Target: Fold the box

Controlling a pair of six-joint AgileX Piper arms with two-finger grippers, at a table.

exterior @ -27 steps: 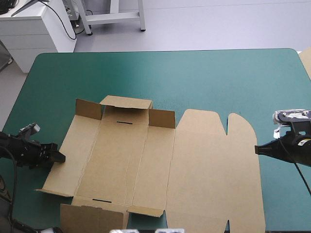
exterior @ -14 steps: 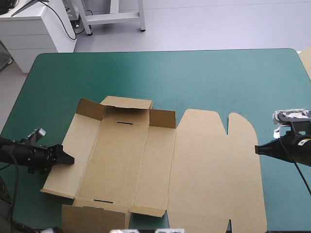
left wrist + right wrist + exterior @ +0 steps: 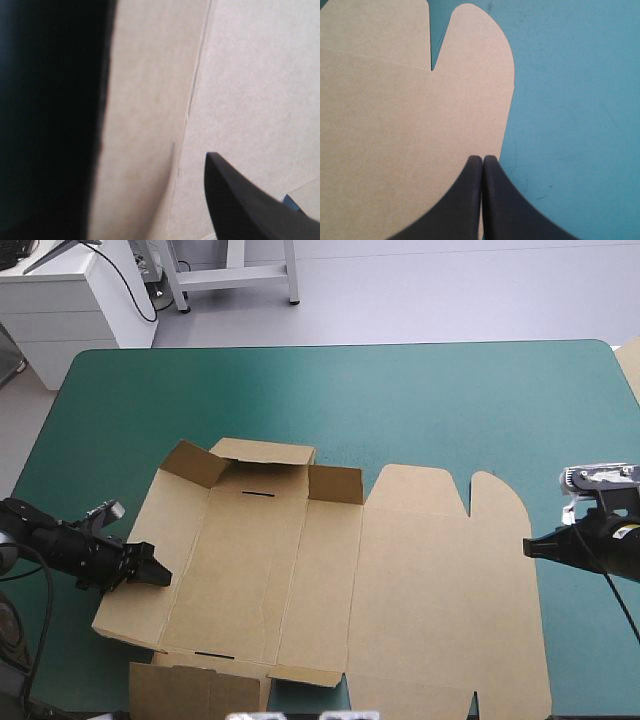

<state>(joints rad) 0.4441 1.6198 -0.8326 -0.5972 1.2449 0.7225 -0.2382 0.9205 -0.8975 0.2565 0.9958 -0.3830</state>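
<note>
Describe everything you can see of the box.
The box is one cut sheet of brown board, lying mostly flat on the teal-green table. Its right half is a broad lid panel with rounded tabs; its left half has creased panels, two dark slits, and far flaps standing partly up. The left panel tilts up slightly where the open left gripper meets its edge. The shut right gripper hovers above its right edge.

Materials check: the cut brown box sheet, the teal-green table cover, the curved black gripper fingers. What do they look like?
Flat brown box sheet: looks like cardboard, matte; scored creases, cut slots, flaps standing up. Teal-green table cover: smooth, low sheen, faint scuffs; vinyl or rubber mat, can't tell. Curved black fingers: matte, probably plastic or rubber; unclear.
</note>
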